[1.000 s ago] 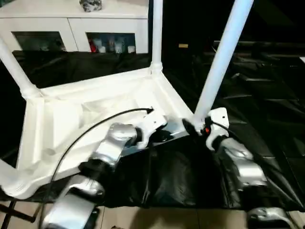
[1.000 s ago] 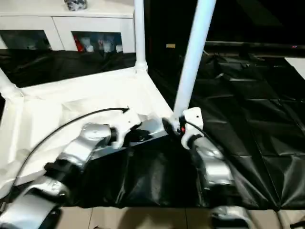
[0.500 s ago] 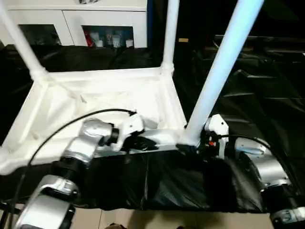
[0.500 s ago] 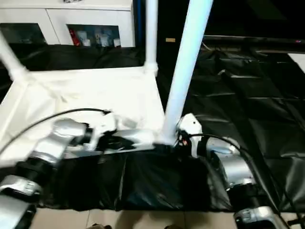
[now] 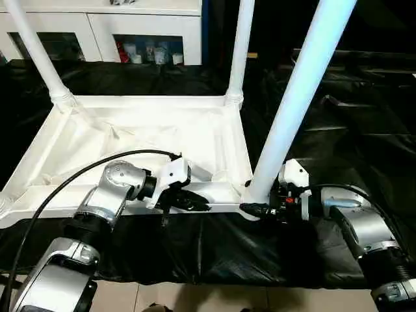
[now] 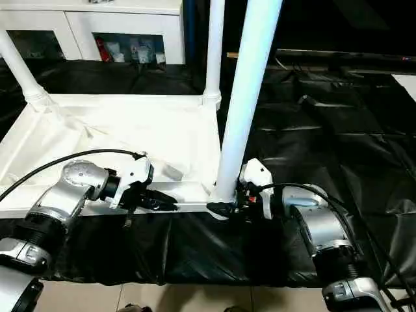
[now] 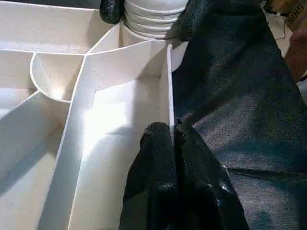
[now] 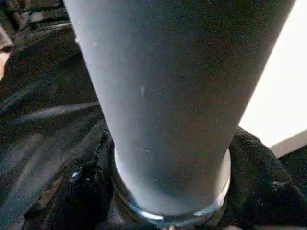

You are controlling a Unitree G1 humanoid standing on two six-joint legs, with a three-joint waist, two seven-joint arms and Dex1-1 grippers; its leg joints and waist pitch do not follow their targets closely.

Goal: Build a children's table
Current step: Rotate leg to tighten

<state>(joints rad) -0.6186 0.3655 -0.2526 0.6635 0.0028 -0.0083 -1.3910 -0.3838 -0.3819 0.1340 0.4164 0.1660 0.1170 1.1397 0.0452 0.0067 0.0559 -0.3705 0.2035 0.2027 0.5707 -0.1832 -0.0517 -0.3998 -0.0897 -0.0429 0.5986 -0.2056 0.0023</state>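
White leg [image 5: 296,104] stands between right hand [image 5: 255,208] fingers.

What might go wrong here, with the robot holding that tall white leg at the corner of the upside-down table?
The leg leans instead of standing straight in its corner socket, so its thread may cross or jam. The right gripper has its jaws around the leg's very base, so the long top could swing. The left gripper pinches only the thin rim of the tabletop, which lies on slick black sheeting and may slide or twist.
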